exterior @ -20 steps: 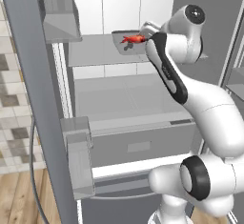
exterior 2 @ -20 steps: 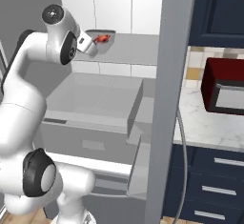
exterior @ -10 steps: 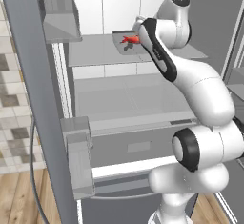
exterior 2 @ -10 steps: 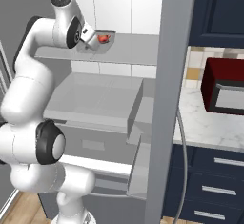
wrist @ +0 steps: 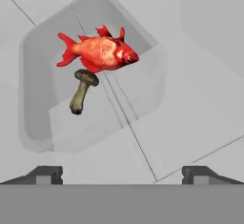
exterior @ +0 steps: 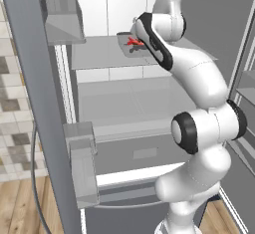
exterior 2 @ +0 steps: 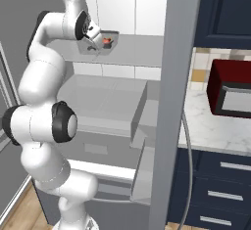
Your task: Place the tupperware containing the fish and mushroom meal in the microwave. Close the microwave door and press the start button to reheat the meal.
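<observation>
So far nothing is done: the tupperware (wrist: pixel 90 80) with its fish (wrist: pixel 100 51) and mushroom (wrist: pixel 82 90) sits on the upper fridge shelf (exterior: pixel 99 54), ungrasped. My gripper (wrist: pixel 121 173) hovers just before it, fingers spread wide. Grasping, microwave (exterior 2: pixel 230 89) loading, door, start button all remain.

Tupperware (wrist: pixel 90 75) with fish and mushroom (wrist: pixel 97 61) on shelf

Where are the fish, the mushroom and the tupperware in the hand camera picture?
fish (wrist: pixel 102 51), hand view, on the middle of its red-orange body.
mushroom (wrist: pixel 81 93), hand view, on its stem below the cap.
tupperware (wrist: pixel 35 89), hand view, on the bare tray floor left of the mushroom.
</observation>
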